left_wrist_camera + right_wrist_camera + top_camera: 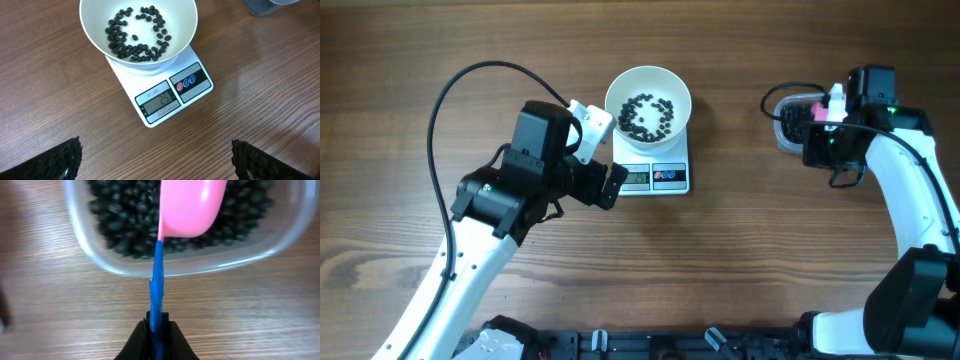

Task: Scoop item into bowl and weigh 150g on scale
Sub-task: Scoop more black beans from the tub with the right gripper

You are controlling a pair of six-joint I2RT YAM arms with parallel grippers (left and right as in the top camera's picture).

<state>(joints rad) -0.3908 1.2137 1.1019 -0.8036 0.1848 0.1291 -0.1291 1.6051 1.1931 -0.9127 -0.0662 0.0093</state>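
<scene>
The white bowl (648, 100) stands on the white scale (658, 176) and holds a thin layer of the black beans (137, 35). The scale's display (161, 104) reads 25. My left gripper (156, 160) is open just left of the scale, with only bare table between its fingers. At the right, my right gripper (157, 325) is shut on the blue handle of the pink scoop (192, 205). The scoop hangs over a clear tub (125, 265) filled with the black beans (125, 220). No beans show on its visible pink face.
The clear tub (788, 125) sits at the far right of the wooden table, partly under the right arm. A black cable (450, 110) loops over the table at the left. Bare wood lies between the scale and the tub.
</scene>
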